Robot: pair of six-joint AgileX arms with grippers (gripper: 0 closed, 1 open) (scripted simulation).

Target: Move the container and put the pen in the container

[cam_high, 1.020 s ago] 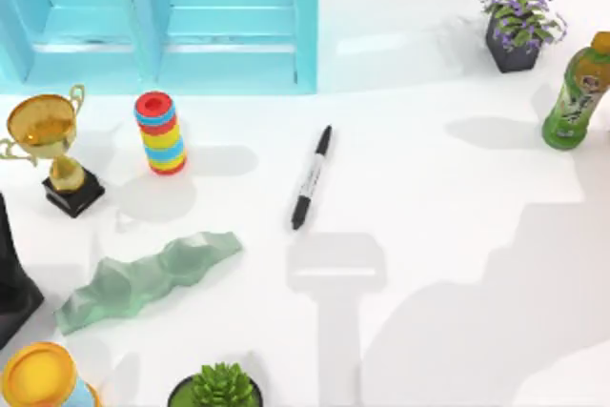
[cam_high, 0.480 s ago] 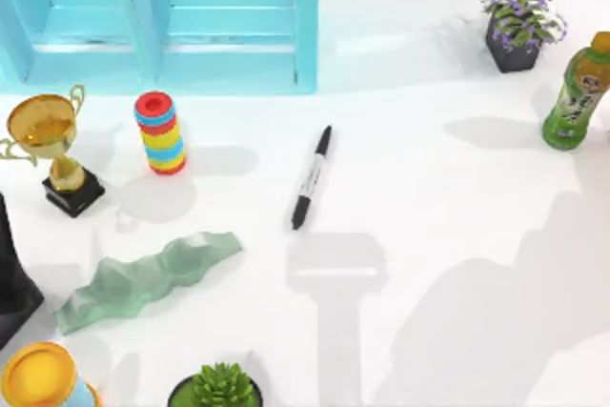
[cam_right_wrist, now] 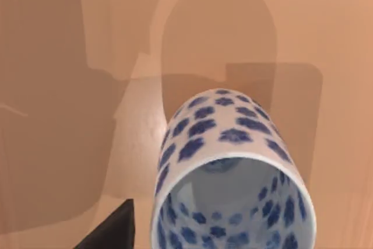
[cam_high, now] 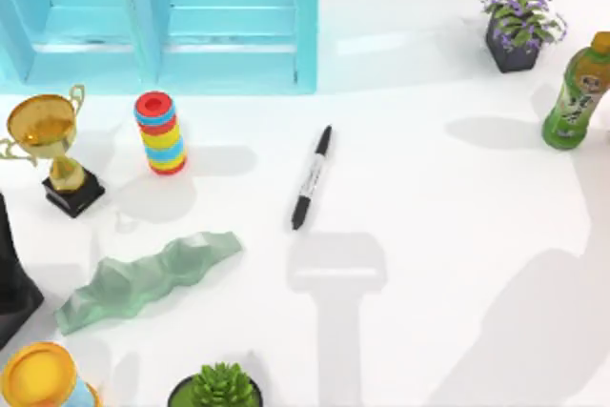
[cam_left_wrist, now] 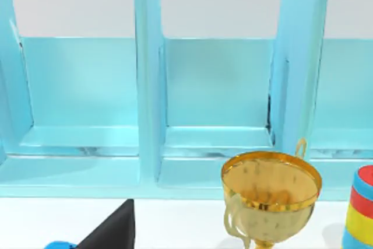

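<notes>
Overhead, the pen (cam_high: 312, 178) lies flat on the white table (cam_high: 448, 226), about midway between the left and right edges, its length running slightly diagonal with one tip toward the far edge. A rainbow ring stack (cam_high: 160, 132) stands left of it, well apart. A gold trophy (cam_high: 50, 145) stands near the left edge, in front of a blue shelf unit (cam_high: 162, 16) along the far edge. A green wavy block (cam_high: 148, 278) lies toward the near-left corner, beside a yellow-topped tub (cam_high: 40, 377) and a succulent (cam_high: 219, 387) at the near edge. A bottle (cam_high: 578, 92) and a potted flower (cam_high: 519, 24) occupy the far-right corner.

From the left wrist, the shelf unit (cam_left_wrist: 175, 97), trophy (cam_left_wrist: 271, 193) and ring stack (cam_left_wrist: 358, 208) are visible.

From the right wrist, the container (cam_right_wrist: 230, 173) appears close up, mouth toward the camera, above a tan surface (cam_right_wrist: 70, 86). Finger state of either gripper: cannot tell.
</notes>
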